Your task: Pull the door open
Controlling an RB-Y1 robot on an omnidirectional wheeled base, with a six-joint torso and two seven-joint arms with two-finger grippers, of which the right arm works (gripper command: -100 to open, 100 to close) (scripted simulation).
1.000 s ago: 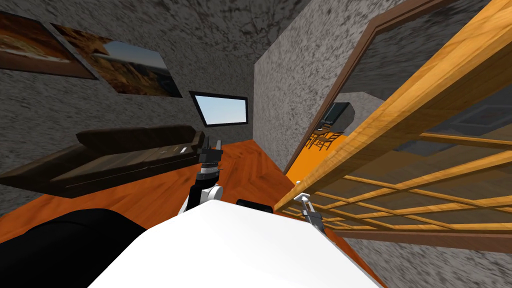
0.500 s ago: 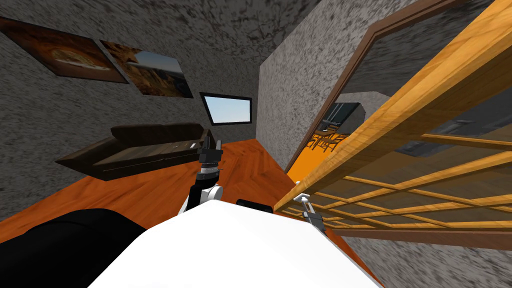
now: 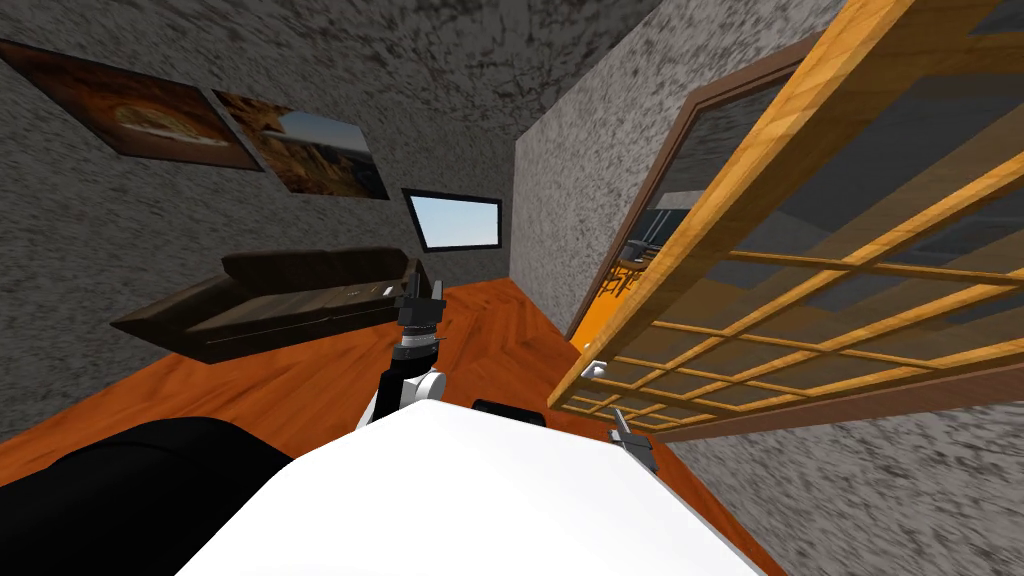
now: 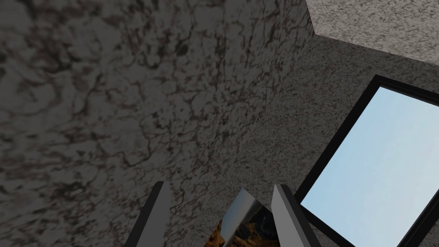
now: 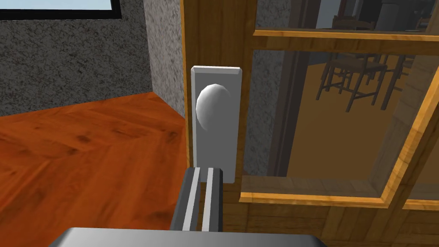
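The door is a wooden frame with glass panes, standing partly open on my right. Its pale oval knob sits on a grey plate on the door's edge stile; in the head view the knob shows small at the door's near edge. My right gripper is shut, fingers pressed together, just below the knob and plate with nothing between them. In the head view the right gripper hangs a little below the knob, apart from it. My left gripper is raised in front of me, open and empty.
A dark brown door frame and a speckled grey wall stand beyond the door. A dark sofa lies at the left on the orange wood floor. Through the panes, chairs stand in the room beyond.
The right gripper was at the knob; now it is off it and lower. The door stands about as far open as before. The left arm has not moved.
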